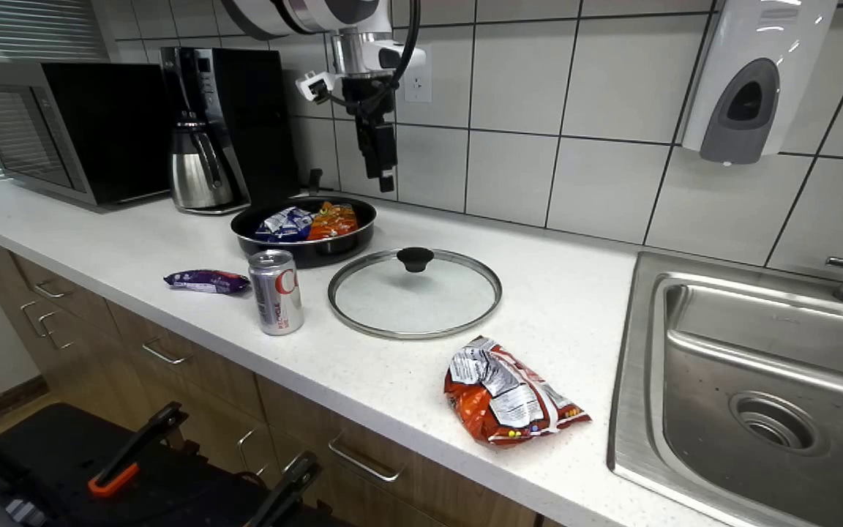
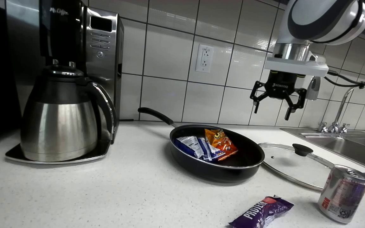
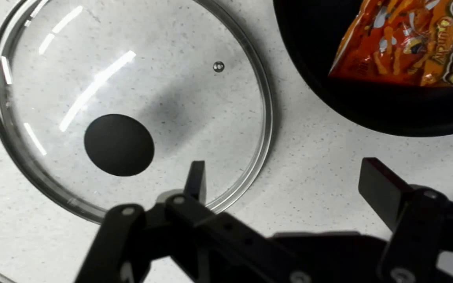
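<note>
I have the jaws spread wide above the surface (image 2: 106, 196). In an exterior view, the lid (image 2: 291, 164) lies flat, knob (image 2: 302, 149) up, right of the pan (image 2: 214, 173), whose handle (image 2: 155, 114), along its long axis, points left and far.

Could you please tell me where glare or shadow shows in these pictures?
Wrist view: bright glare streaks on the glass lid, soft shadow beside its black knob; in an exterior view, pale reflections on the wall tiles; in both exterior views, sheen on the steel carafe.
</note>
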